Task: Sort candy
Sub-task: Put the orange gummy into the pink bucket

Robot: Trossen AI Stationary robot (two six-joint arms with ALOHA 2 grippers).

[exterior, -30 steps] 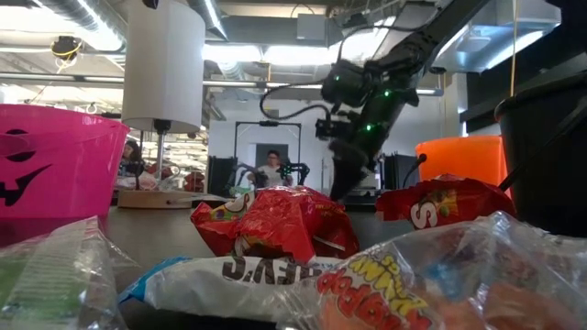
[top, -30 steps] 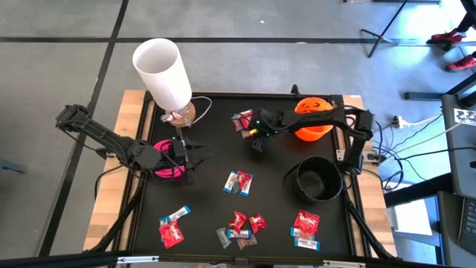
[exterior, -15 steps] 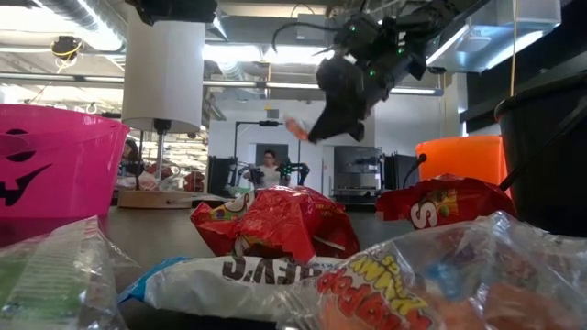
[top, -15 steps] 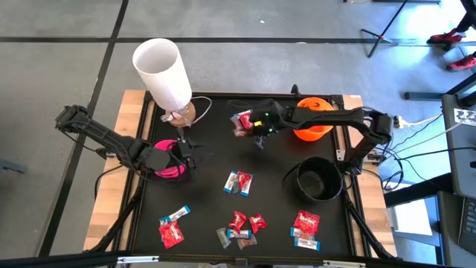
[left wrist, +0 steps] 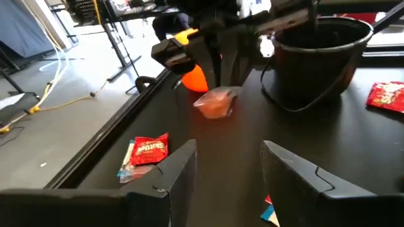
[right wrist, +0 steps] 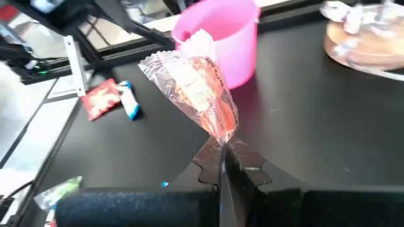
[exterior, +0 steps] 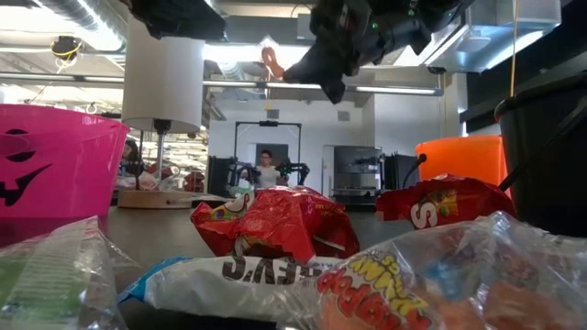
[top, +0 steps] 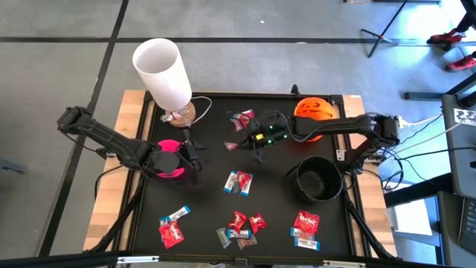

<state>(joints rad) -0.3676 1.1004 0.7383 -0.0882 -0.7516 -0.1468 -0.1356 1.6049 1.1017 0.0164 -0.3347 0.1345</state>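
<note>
Overhead, the matte black table (top: 279,219) is filling the middle of the view, its pale wooden edge showing along the left side. A tall white cylindrical lamp shade (top: 163,72) is standing at the far left on a round wooden base (top: 181,115). Three smooth plastic bowls are sitting on the table: a black bowl (top: 318,179) with a thin wire handle at the right, an orange bowl (top: 313,114) at the far right, and a pink bowl (top: 169,159) at the left.

The right gripper (top: 249,141) is reaching over the middle of the table, its jaws pinched closed on the crimped end of a clear crinkly candy packet (right wrist: 192,88) with orange-red contents, which is hanging in the air well above the table. The left gripper (top: 195,153) is hovering just beside the pink bowl, its jaws standing apart and holding nothing.

The rest of the candy is lying in loose clusters: a small pile (top: 241,119) at the far middle, blue-and-white pieces (top: 239,182) at the centre, and shiny red, blue-and-white and silvery pieces along the near edge at left (top: 172,225), middle (top: 241,228) and right (top: 306,227).
</note>
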